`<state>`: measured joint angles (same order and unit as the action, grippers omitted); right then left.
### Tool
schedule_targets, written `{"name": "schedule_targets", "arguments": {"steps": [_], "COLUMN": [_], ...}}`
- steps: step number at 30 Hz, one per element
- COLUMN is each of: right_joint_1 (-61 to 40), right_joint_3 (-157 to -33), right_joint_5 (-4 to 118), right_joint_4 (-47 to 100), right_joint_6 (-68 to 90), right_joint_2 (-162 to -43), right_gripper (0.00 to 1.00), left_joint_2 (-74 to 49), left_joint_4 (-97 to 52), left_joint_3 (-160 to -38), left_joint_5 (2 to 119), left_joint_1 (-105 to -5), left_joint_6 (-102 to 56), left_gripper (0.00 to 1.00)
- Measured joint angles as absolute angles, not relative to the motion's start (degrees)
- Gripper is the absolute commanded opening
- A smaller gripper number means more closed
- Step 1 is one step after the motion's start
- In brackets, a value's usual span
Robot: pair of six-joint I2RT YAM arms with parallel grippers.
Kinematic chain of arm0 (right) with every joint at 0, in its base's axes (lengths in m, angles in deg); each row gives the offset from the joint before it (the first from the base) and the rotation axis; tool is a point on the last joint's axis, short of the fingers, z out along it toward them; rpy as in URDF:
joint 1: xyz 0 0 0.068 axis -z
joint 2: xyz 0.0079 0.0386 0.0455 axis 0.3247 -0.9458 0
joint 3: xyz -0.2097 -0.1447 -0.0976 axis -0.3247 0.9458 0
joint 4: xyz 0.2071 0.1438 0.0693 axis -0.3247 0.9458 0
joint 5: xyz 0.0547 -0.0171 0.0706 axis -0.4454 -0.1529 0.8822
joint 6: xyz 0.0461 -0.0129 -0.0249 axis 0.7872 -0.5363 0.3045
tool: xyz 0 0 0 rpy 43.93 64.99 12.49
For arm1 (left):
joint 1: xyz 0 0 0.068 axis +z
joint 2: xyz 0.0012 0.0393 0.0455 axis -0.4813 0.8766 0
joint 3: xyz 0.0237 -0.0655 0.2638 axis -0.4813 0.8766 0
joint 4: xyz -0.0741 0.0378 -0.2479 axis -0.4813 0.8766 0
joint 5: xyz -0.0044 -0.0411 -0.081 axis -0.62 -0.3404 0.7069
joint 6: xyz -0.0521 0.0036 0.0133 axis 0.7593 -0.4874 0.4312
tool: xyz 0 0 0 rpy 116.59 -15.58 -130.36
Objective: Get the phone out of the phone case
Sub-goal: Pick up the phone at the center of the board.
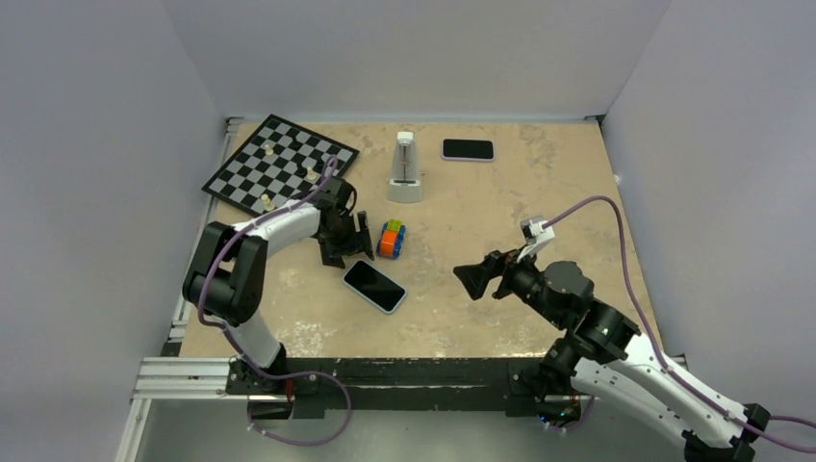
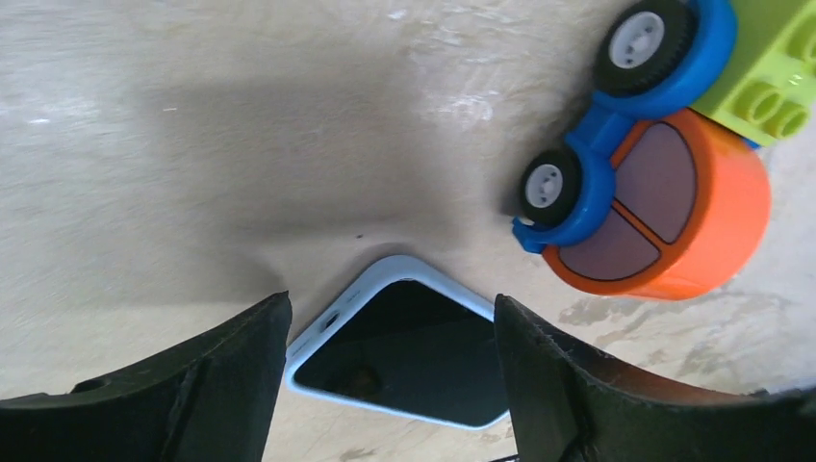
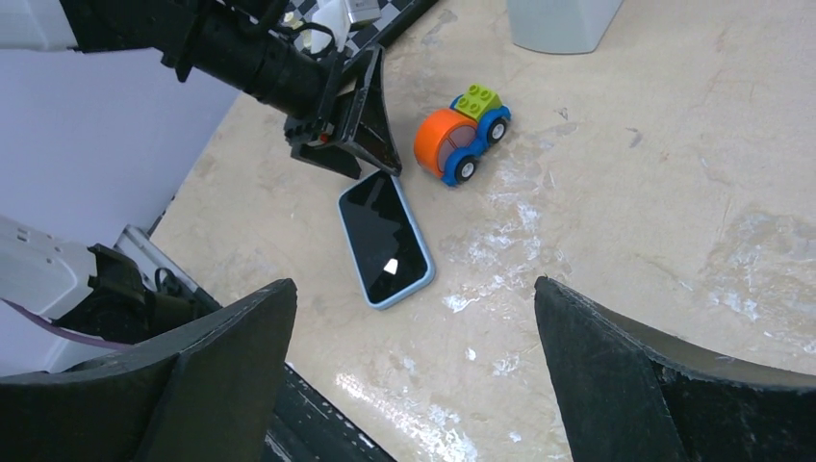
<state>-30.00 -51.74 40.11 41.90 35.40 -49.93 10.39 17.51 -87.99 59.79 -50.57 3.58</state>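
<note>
On the beige marbled table (image 1: 500,212), the right gripper (image 1: 478,280) hovers spread wide and empty. The left gripper (image 1: 346,243) has its jaws apart over one end of the black phone (image 1: 374,286). The phone lies flat mid-table inside its light-blue case (image 2: 327,322), so the removal looks not yet begun. An orange-and-blue toy car (image 1: 391,239) sits just beside.

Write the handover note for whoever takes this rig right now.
Left gripper: open, holding nothing, poised over the far end of the phone.
Right gripper: open and empty, hovering to the right of the phone.
The phone lies flat, screen up, near the toy car, inside its blue case.
Done: nothing to show; the phone is not out.
Left: hold the case and free the phone.
</note>
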Motion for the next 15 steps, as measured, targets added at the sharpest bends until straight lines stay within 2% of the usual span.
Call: {"name": "schedule_targets", "arguments": {"steps": [8, 15], "right_joint_1": [-30.0, -30.0], "right_joint_3": [-51.77, -52.31], "right_joint_5": [39.8, 40.37], "right_joint_4": [42.44, 42.44], "right_joint_6": [35.59, 35.7], "right_joint_2": [-48.81, -51.5], "right_gripper": [0.98, 0.98], "left_joint_2": [1.56, -7.78], "left_joint_4": [4.94, 7.67], "left_joint_3": [-73.69, -65.15], "left_joint_5": [70.37, 73.58], "left_joint_1": [-50.99, -55.88], "left_joint_6": [7.99, 11.64], "left_gripper": [0.8, 0.81]}}
